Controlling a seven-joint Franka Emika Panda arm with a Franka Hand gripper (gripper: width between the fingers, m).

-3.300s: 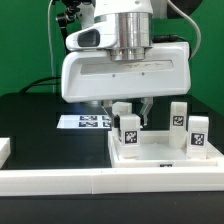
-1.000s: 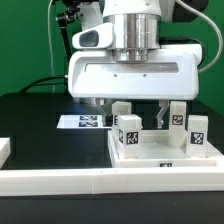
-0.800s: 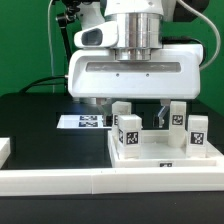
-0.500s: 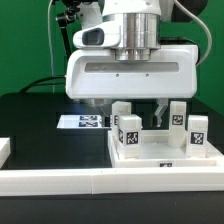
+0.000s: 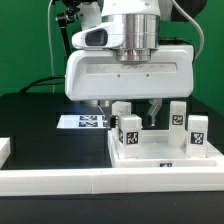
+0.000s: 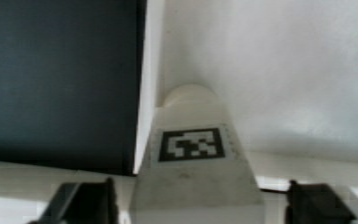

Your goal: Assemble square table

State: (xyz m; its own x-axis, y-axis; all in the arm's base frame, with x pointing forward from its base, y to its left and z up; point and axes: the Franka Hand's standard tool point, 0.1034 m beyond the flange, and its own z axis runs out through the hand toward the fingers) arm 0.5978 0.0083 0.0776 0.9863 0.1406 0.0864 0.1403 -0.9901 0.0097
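The square table's white slab (image 5: 160, 152) lies flat at the exterior view's right, with several tagged white legs standing on it. My gripper (image 5: 130, 106) hangs straight down over the front left leg (image 5: 122, 108), one finger on each side. In the wrist view this leg (image 6: 197, 150) rises between my dark fingers (image 6: 87, 203), tag facing the camera, and a narrow gap shows on both sides. My gripper (image 6: 201, 205) is open and holds nothing. Other legs stand behind and toward the right (image 5: 178, 115), (image 5: 198, 135).
The marker board (image 5: 85, 122) lies on the black table behind the slab's left side. A long low white border wall (image 5: 60, 180) runs along the front. A small white block (image 5: 4, 150) sits at the far left edge.
The fingers have drawn closer together around the front left leg over the last half second. The hand has shifted slightly to the exterior view's left.
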